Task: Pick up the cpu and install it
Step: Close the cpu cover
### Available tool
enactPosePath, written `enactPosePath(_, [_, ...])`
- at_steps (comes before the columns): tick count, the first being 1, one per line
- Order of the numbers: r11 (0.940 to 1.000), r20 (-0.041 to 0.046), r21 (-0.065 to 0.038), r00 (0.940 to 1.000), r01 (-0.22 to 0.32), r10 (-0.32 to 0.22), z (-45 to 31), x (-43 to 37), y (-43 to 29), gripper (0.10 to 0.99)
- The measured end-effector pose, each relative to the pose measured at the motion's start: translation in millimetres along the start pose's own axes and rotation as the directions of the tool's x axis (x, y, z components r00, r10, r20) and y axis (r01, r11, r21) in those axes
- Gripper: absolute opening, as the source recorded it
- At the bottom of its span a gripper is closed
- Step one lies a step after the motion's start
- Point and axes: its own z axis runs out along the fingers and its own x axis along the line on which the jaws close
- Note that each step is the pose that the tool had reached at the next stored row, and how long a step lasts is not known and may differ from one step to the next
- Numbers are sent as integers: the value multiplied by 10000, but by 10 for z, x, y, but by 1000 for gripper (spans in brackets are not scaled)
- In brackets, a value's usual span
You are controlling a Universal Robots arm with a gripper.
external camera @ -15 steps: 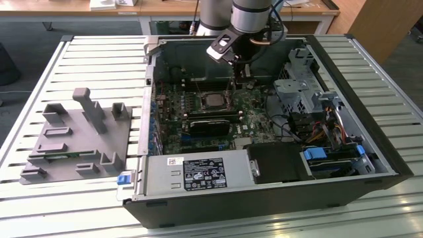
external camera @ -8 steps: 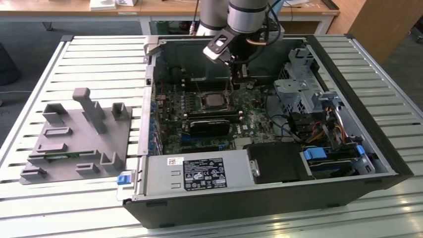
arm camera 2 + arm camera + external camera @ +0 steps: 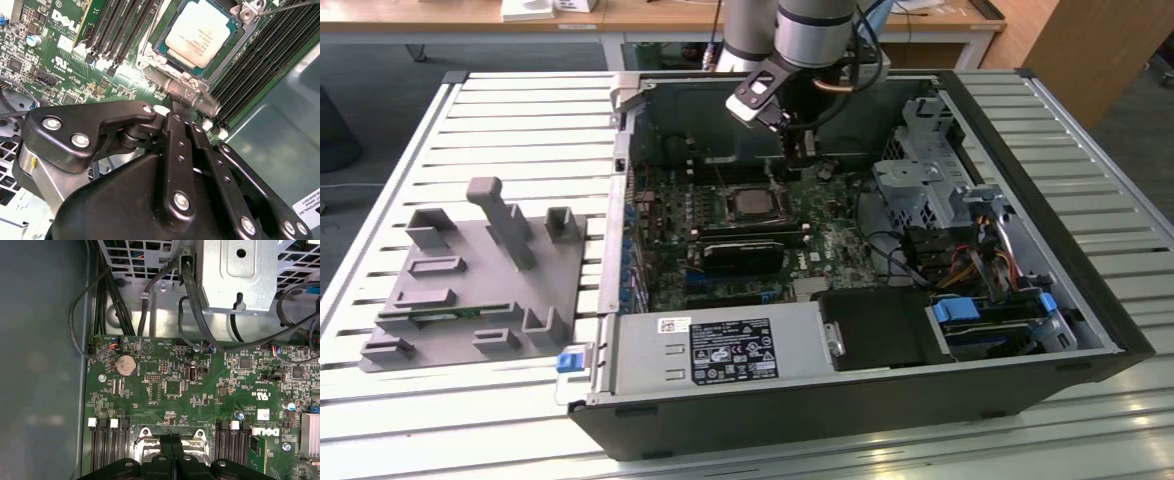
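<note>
Silver-topped, the cpu lies seated in the motherboard socket, square within its frame. Just beside it, the fingers of the gripper are pressed together on nothing, tips at the socket's edge, probably to push rather than grasp.

Green board w/ coin battery near its edge, next to grey case wall. Black cables run btwn board and metal cage. Gripper, fingers pressed together, sits over silver socket frame, w/ black memory slots either side.
</note>
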Motion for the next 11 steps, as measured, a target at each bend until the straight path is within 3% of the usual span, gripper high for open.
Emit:
enactPosePath(4, [10000,-2,-1,10000,0,0,6,1,-29,106])
enactPosePath(11, [10000,0,0,10000,0,0,27,5,-140,106])
